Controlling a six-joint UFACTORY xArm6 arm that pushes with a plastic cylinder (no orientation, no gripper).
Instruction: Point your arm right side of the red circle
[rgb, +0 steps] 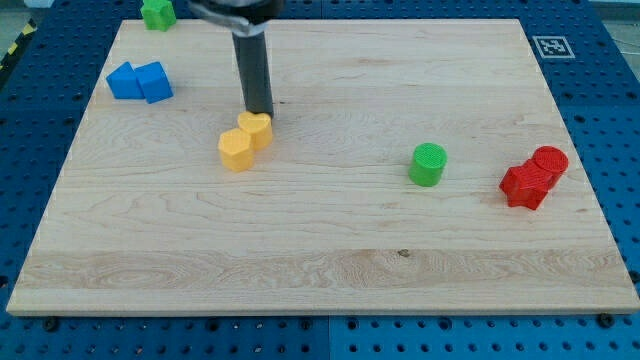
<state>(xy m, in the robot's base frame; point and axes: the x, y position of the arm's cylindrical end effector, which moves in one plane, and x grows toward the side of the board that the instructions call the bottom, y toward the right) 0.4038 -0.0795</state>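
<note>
The red circle (550, 161) is a short red cylinder at the view's right, touching a red star-like block (525, 185) just below and to its left. My tip (259, 112) is at the end of the dark rod, left of the board's centre, just above the two yellow blocks (245, 141) and touching or almost touching the upper one. The tip is far to the left of the red circle.
A green cylinder (428, 164) stands between the yellow blocks and the red ones. Two blue blocks (139, 81) sit at the upper left. A green block (157, 13) is at the board's top edge. The wooden board (320, 260) lies on a blue perforated table.
</note>
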